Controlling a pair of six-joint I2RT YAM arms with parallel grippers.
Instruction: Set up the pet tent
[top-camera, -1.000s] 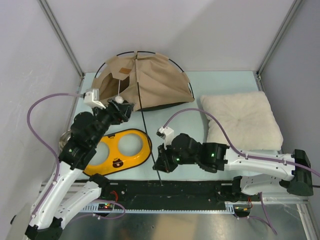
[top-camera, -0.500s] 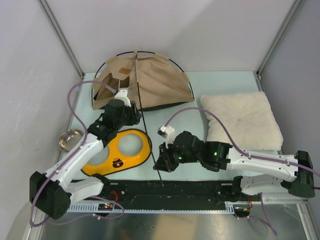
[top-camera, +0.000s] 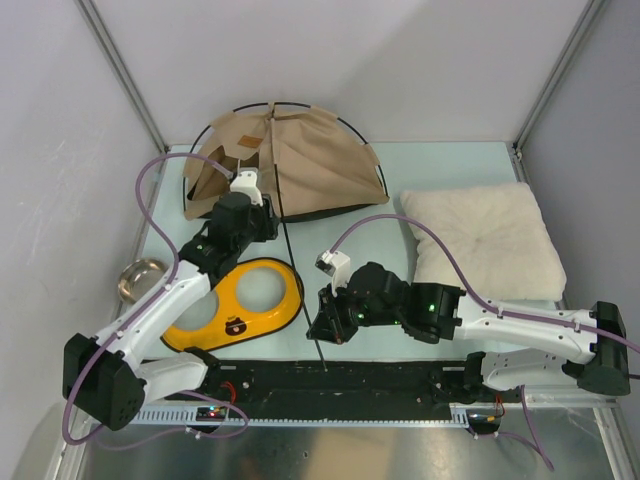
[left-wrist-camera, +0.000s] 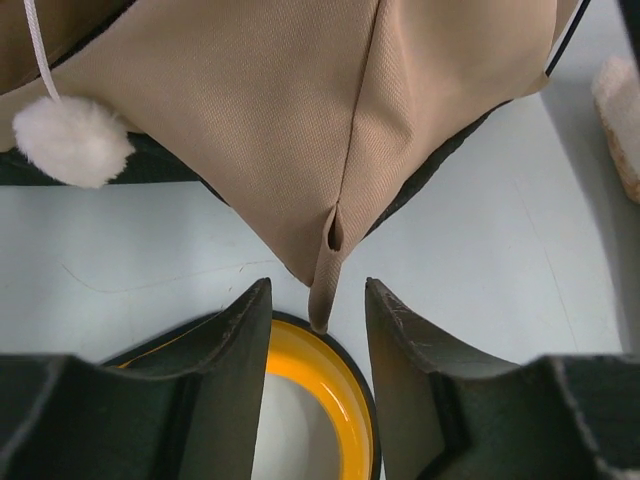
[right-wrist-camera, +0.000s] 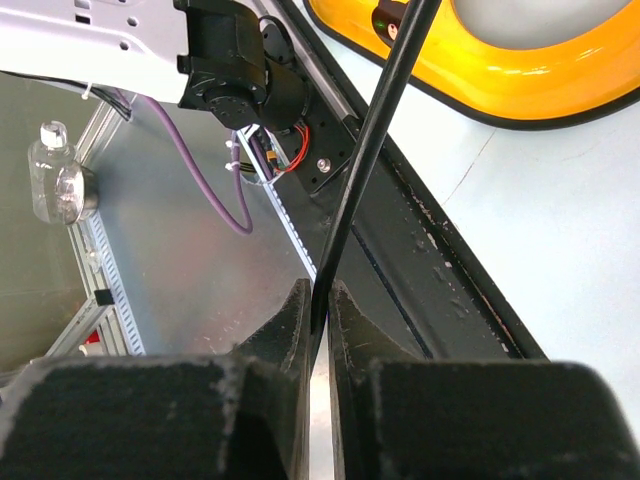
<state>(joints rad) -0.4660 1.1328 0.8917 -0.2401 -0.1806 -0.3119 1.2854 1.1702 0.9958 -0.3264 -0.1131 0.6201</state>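
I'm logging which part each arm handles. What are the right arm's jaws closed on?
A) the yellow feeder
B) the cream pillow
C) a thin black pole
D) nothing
C: the right wrist view shows the right gripper, jaws pinched on the thin black pole.

left gripper (left-wrist-camera: 317, 292): fingers parted | pet tent (left-wrist-camera: 300, 120) corner tab hangs between them, untouched | pom-pom (left-wrist-camera: 72, 140) left of tent corner | yellow feeder (left-wrist-camera: 315, 385) below it

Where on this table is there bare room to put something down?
Bare table behind the pillow, right of the pet tent, and a strip between them. The left side is crowded: yellow feeder, metal bowl, tent corner.
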